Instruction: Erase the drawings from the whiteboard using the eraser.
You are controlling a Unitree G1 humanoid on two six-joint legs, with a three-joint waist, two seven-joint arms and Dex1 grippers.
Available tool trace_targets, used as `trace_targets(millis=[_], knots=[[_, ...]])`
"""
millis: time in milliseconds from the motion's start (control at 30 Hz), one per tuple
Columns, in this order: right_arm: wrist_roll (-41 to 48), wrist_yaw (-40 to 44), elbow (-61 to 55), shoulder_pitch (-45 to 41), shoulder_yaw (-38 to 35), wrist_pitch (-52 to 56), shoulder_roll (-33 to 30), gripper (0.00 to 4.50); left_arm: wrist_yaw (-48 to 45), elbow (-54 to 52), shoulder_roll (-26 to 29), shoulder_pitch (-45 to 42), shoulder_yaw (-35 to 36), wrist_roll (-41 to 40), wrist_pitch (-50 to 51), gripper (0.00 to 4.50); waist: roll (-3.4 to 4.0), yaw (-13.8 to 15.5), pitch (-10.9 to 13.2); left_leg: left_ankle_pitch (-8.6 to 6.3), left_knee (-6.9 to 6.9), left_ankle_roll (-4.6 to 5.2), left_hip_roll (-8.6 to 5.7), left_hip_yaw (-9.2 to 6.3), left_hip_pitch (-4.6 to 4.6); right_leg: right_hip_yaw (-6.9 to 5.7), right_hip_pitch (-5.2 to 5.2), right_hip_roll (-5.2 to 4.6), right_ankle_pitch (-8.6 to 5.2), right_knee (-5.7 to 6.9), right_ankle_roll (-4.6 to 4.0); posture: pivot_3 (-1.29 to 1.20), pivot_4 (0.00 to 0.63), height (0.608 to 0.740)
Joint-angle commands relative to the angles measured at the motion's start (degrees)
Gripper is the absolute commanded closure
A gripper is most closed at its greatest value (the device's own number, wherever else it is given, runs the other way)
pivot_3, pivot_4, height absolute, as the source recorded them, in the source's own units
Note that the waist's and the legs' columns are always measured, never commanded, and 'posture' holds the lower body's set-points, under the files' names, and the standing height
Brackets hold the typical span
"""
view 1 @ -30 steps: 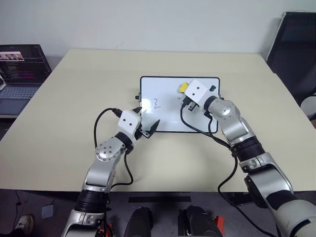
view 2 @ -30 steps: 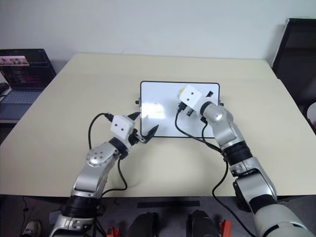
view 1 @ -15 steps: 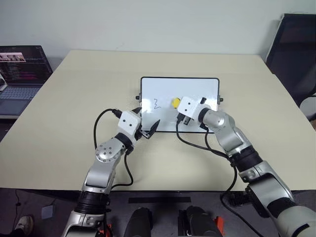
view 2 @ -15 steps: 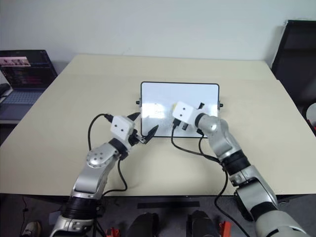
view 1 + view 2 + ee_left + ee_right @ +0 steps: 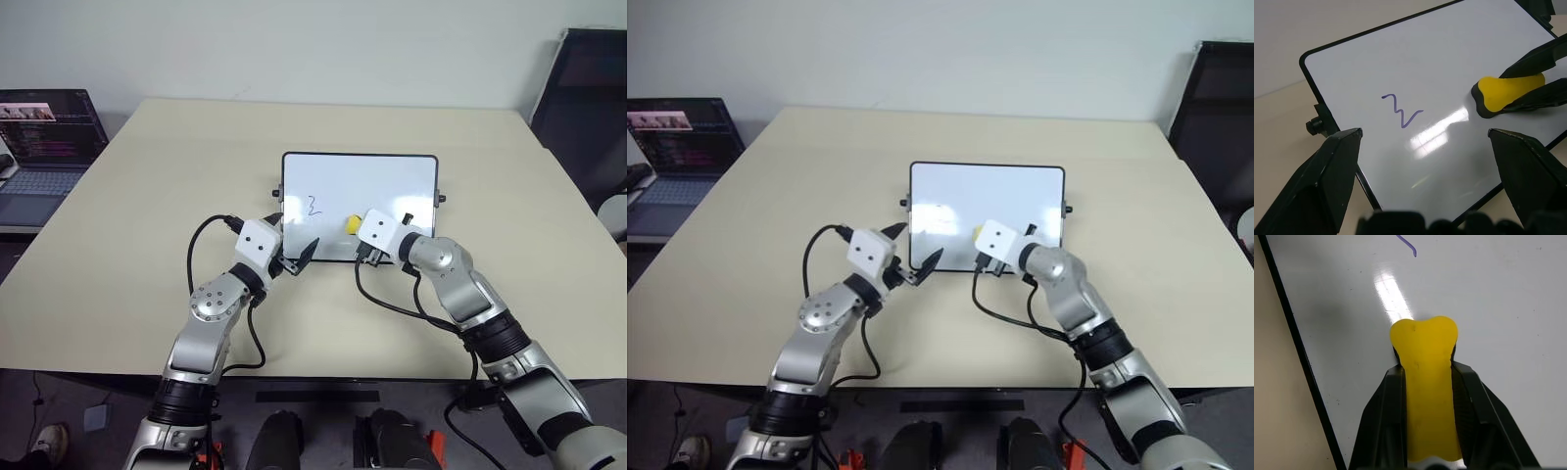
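Pale beige tabletop [image 5: 147,196] fills most of what we see, with a plain wall behind it, an open laptop [image 5: 39,147] off the table's left edge and a dark chair [image 5: 588,108] at the far right. On the table we find the whiteboard [image 5: 392,181], a white glossy rectangle with a thin black frame and small black knobs on its short sides, lying flat near the middle.

Our right gripper [image 5: 359,228] is clamped on the eraser [image 5: 351,223], its two black fingers [image 5: 1386,416] pressed against the yellow block's sides (the right wrist view shows this plainly). We see the eraser's front end down on the white surface, in the near part of the board, roughly at its middle.

We can make out one of the drawings [image 5: 1402,110], a thin purple zigzag on the board's left half, well apart from the eraser; its tail also shows in the right wrist view.

Our left gripper [image 5: 294,250] hovers at the board's near left corner, its fingers [image 5: 1327,171] spread wide with nothing between them.
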Motion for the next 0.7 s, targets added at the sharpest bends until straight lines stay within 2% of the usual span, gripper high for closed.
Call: trace_targets(millis=[33,167,367,500,700], knots=[[3.66,-0.29,-5.04,0.55,-5.98,7.07,0.22,3.55,-0.79,-2.22,0.22,-0.19,0.0,-0.62,-0.19,0.0,0.0,-0.01,0.0,0.0,0.0,0.0,0.0,-0.01,-0.01,0.01,-0.01,-0.01,0.0,0.0,0.0,0.0,0.15,0.74],[12.86,0.16,-10.69,2.33,-12.55,14.03,4.9,3.55,-0.26,-3.72,-0.01,1.0,0.66,-0.9,0.94,0.0,0.01,-0.19,0.01,-0.01,-0.05,0.0,0.01,-0.04,-0.01,0.0,-0.02,0.0,0.0,0.0,0.0,0.0,0.15,0.74],[18.98,-1.45,-17.46,8.29,-15.53,16.01,7.73,3.55,1.03,-6.37,-0.19,4.33,1.23,-0.64,2.1,0.0,0.03,-0.28,0.02,-0.03,-0.12,-0.01,0.02,-0.1,-0.02,0.02,-0.06,0.0,-0.01,-0.02,0.0,0.0,0.15,0.74],[17.88,-4.75,-19.54,14.94,-15.15,13.05,6.91,3.55,2.21,-9.3,0.34,7.71,2.61,-0.7,3.25,0.0,0.02,-0.26,0.02,-0.04,-0.11,-0.02,0.02,-0.1,-0.04,0.01,-0.05,-0.02,-0.02,-0.06,0.01,0.0,0.15,0.74],[18.38,-8.15,-18.58,14.22,-14.4,11.74,7.5,3.55,2.14,-9.42,0.97,6.91,3.9,-0.82,4.15,0.0,0.04,-0.38,0.03,-0.01,-0.05,-0.01,0.04,-0.05,0.01,0.05,-0.06,0.03,-0.17,-0.04,0.26,0.0,0.15,0.74]])
